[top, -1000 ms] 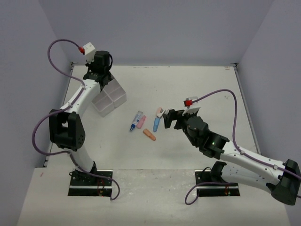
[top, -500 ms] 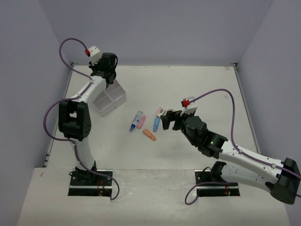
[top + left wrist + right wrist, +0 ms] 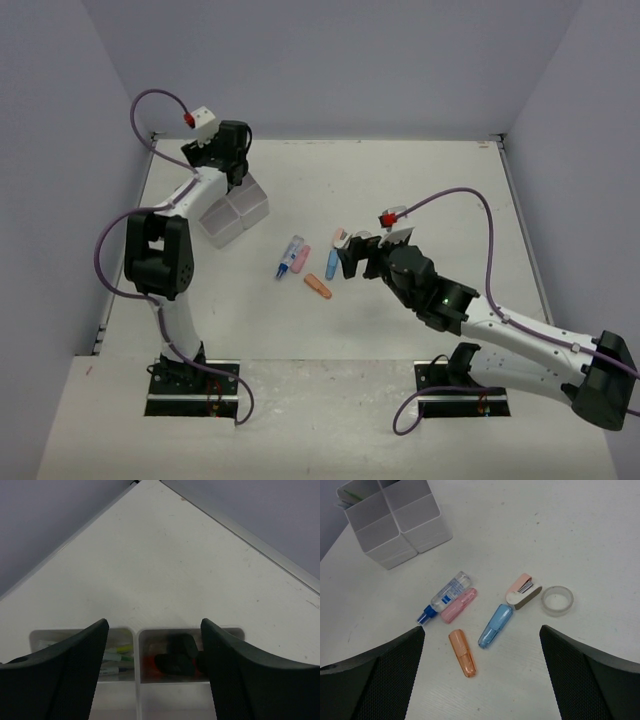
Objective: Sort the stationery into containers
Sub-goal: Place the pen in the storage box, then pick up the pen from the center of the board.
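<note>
LEFT: left gripper (image 3: 153, 625) jaws apart, nothing between them, above the tray (image 3: 136, 655) at the table's far left; thin pens (image 3: 117, 657) and a dark item (image 3: 175, 661) lie in its compartments | RIGHT: right gripper (image 3: 481, 629) spread wide, empty, over loose stationery mid-table: orange highlighter (image 3: 462, 652), blue highlighter (image 3: 495, 626), pink highlighter (image 3: 458, 605) alongside blue-capped bottle (image 3: 445, 596), small stapler (image 3: 523, 591) just beside tape roll (image 3: 558, 600).

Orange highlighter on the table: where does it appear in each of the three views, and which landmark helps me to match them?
Top external: the orange highlighter lies near the centre of the table, left of the right arm's gripper.
Left wrist: not in it.
Right wrist: lower centre, lying lengthwise.
Shared landmark: the white tray, left of centre in the top view, along the bottom edge in the left wrist view, upper left in the right wrist view.
</note>
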`<state>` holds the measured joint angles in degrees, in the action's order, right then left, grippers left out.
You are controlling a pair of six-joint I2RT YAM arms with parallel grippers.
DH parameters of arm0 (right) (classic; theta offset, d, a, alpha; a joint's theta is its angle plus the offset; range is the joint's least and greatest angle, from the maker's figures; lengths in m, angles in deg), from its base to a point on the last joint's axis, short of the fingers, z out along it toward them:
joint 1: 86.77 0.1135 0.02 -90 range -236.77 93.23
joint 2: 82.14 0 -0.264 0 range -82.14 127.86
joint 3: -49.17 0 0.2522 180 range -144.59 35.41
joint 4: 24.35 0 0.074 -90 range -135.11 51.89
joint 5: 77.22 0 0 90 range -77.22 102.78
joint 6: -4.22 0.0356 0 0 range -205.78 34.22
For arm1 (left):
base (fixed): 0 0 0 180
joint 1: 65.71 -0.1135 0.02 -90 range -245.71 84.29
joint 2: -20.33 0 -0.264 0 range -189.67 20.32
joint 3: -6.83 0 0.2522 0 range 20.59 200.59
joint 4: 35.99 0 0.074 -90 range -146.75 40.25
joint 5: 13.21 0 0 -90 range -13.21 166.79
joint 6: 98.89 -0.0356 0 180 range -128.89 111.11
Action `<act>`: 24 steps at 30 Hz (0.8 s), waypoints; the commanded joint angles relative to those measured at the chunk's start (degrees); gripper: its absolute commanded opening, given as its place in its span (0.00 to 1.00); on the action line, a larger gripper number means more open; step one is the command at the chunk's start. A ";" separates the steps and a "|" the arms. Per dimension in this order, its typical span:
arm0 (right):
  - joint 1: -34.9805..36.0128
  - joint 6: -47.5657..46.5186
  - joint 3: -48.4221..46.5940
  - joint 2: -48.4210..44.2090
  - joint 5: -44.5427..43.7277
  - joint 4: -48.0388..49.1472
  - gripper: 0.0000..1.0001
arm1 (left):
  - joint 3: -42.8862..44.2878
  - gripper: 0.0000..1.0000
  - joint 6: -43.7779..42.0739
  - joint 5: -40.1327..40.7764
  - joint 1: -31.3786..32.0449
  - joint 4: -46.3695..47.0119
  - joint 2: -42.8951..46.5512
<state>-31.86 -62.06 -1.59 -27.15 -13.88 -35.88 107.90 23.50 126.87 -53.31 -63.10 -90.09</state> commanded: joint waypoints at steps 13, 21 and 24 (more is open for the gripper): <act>-0.95 28.99 -23.66 35.64 -1.09 -30.81 0.71 | -9.70 1.00 8.58 -28.65 7.53 -13.23 37.60; -1.42 30.96 -32.90 49.30 0.58 -33.34 0.67 | -23.93 1.00 1.95 -35.50 9.40 -15.87 51.05; -1.91 30.51 -34.30 52.62 1.44 -32.66 0.63 | -29.13 1.00 0.99 -36.24 9.48 -16.88 53.54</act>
<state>-33.13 -33.88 -32.63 22.58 -12.71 -67.08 83.99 28.21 95.02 -43.83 -76.23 -37.55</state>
